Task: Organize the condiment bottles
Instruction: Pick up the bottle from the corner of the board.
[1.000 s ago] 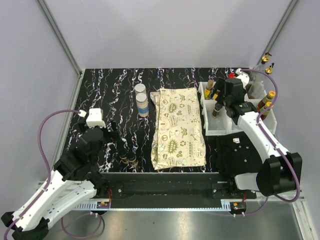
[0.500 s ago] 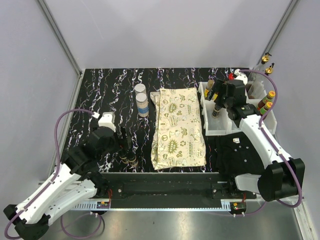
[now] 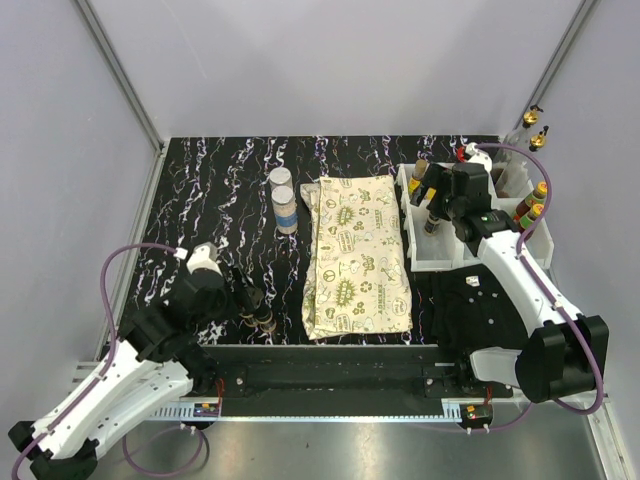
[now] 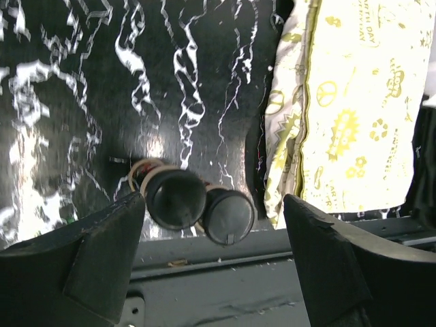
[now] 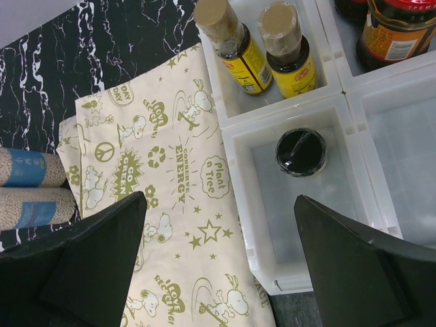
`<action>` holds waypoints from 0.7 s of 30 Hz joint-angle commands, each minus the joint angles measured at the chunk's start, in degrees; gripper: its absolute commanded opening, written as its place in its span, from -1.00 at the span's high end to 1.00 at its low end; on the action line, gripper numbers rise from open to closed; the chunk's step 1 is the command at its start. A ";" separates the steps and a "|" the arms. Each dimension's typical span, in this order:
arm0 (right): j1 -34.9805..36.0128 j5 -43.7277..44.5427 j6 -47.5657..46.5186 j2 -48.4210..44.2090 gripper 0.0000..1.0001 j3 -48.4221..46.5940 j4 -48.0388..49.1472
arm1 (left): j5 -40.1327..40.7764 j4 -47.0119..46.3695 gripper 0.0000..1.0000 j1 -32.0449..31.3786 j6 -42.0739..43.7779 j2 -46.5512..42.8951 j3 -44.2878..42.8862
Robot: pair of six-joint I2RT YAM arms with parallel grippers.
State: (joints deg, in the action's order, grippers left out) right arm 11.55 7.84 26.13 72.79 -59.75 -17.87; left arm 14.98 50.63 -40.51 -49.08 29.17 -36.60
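Note:
Two small black-capped bottles [image 3: 250, 300] [image 3: 265, 320] stand together near the table's front edge. They show from above in the left wrist view [image 4: 176, 199] [image 4: 229, 216]. My left gripper [image 4: 214, 201] is open just over them, its fingers wide on either side. My right gripper [image 5: 219, 201] is open and empty above the white bin's [image 5: 235, 136] left edge. One black-capped bottle [image 5: 301, 152] stands in that compartment. Two tan-capped, yellow-labelled bottles [image 5: 228, 41] [image 5: 286, 44] stand in the compartment behind it. Two clear white-capped jars [image 3: 280, 178] [image 3: 285, 207] stand left of the cloth.
The cream patterned cloth [image 3: 355, 255] lies mid-table between the jars and the white bins [image 3: 440, 258]. More bottles [image 3: 540, 190] [image 3: 530, 212] stand in the right bins, and gold-capped ones [image 3: 532, 115] by the right wall. A black rail [image 4: 225, 272] runs along the front edge.
My left arm has swung down and toward the front edge, bringing its open gripper over the two black-capped bottles. My right gripper has shifted slightly toward the front-left above the bin.

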 commanded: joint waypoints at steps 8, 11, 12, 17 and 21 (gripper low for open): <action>-0.13 -0.37 -0.29 -1.95 -0.99 1.47 1.87 | 4.09 4.56 -0.65 -0.44 -13.05 2.55 1.27; -0.21 -0.19 -0.38 -2.13 -0.99 1.74 1.87 | 6.46 4.65 -0.64 -0.71 -14.37 4.67 0.92; -0.21 -0.19 -0.38 -2.13 -0.99 1.74 1.96 | 6.81 4.13 -0.64 -0.71 -14.55 5.28 0.83; -0.21 -0.10 -0.55 -2.31 -0.99 2.00 2.05 | 8.04 3.86 -0.55 -0.80 -15.69 6.87 1.18; -0.21 0.51 -0.82 -2.48 -0.99 2.53 2.22 | 8.92 3.25 -0.46 -0.88 -16.57 8.36 1.79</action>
State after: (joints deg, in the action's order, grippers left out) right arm 11.55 7.86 26.11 72.05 -57.69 -17.80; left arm 20.67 55.88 -41.04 -63.66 36.21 -35.42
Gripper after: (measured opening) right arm 0.994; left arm 0.754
